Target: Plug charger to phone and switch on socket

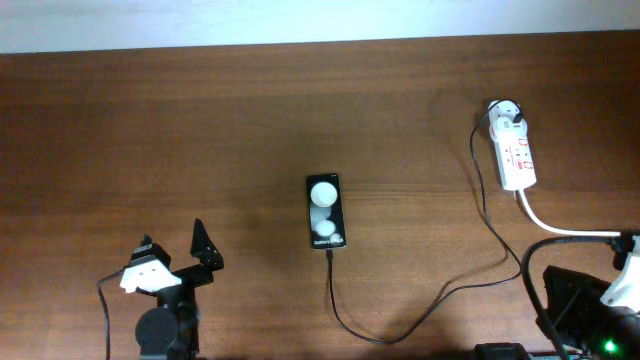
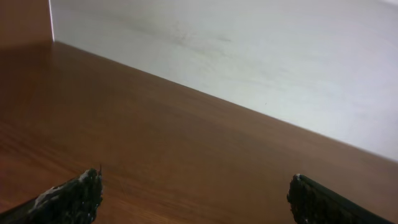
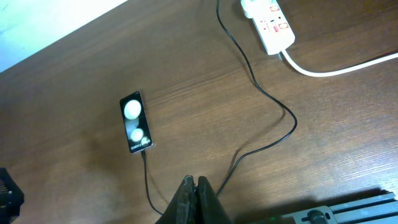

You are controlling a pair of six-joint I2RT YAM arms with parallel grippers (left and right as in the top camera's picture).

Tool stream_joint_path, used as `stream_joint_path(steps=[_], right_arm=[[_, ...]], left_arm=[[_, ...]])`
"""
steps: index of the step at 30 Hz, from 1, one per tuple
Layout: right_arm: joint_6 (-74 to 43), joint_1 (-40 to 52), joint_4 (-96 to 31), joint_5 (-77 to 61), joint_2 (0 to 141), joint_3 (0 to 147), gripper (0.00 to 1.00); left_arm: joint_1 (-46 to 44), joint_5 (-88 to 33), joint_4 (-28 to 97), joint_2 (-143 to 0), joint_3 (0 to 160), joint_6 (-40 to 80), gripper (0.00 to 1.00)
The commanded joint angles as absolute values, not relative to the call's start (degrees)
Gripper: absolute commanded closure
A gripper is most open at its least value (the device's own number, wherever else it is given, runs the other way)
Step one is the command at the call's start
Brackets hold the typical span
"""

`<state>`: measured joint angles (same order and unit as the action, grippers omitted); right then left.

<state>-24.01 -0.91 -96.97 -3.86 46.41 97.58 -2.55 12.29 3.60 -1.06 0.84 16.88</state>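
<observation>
Left wrist view: your left gripper (image 2: 196, 202) hangs low over the table (image 2: 186, 143) with its fingers spread wide and nothing between them. All you get here is brown woodgrain and a pale matte wall (image 2: 280, 56). None of the task stuff shows, so I'd guess this arm is just parked out of the way.

Right wrist view: your right gripper (image 3: 196, 198) has its dark fingers pinched together on nothing, up high and looking down on the lot. The phone (image 3: 135, 122) lies flat near mid-table, a glossy black slab with two round light spots. The charger (image 3: 254, 81), a thin limp black cable, runs off the phone's near end, loops toward you, then snakes up to the socket (image 3: 270, 22). It looks plugged into the phone, though the tip's too small to be sure. The socket is a hard white plastic strip with red marks, and a thick white cord (image 3: 336, 65) leaves its near end.

Overhead: phone in the centre, socket far right, well apart, with the cable slack between them. The white adapter (image 1: 505, 115) sits on the strip's far end. My read is that only the switch is left to do, and it's on your right arm's side. Can't tell the switch position from here.
</observation>
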Motion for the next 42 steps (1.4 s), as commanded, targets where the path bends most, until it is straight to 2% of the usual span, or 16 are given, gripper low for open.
stream_joint_path(steps=[1, 2, 3, 24, 28, 35, 37, 42], right_arm=[[-23.79, -0.38, -97.30, -2.92, 45.25, 97.56, 0.76], [-23.79, -0.38, -97.30, -2.92, 45.25, 97.56, 0.08], [-23.79, -0.38, -97.30, -2.92, 45.25, 97.56, 0.01], [-23.79, -0.38, -96.20, 0.14, 45.36, 96.71, 0.01], [-23.79, -0.38, -87.00, 5.48, 32.27, 82.04, 0.01], [-23.81, -3.73, -58.52, 11.60, 1.76, 50.09, 0.01], [-24.03, -8.34, -48.25, 10.52, 0.25, 43.94, 0.01], [-24.25, -9.82, -31.70, 10.52, 0.25, 33.30, 0.01]], left_arm=[[-2.35, 11.73, 3.62, -0.78, 0.47, 10.37, 0.01], [-2.35, 11.75, 3.62, -0.78, 0.47, 10.37, 0.01], [-2.35, 11.75, 3.62, -0.78, 0.47, 10.37, 0.01], [-2.35, 11.75, 3.62, -0.78, 0.47, 10.37, 0.01], [-2.35, 11.73, 3.62, -0.78, 0.49, 10.37, 0.01], [-2.35, 11.73, 3.62, -0.78, 0.49, 10.37, 0.01], [-2.35, 11.75, 3.62, -0.78, 0.47, 10.37, 0.01], [-2.35, 11.75, 3.60, -0.78, 0.49, 10.37, 0.01]])
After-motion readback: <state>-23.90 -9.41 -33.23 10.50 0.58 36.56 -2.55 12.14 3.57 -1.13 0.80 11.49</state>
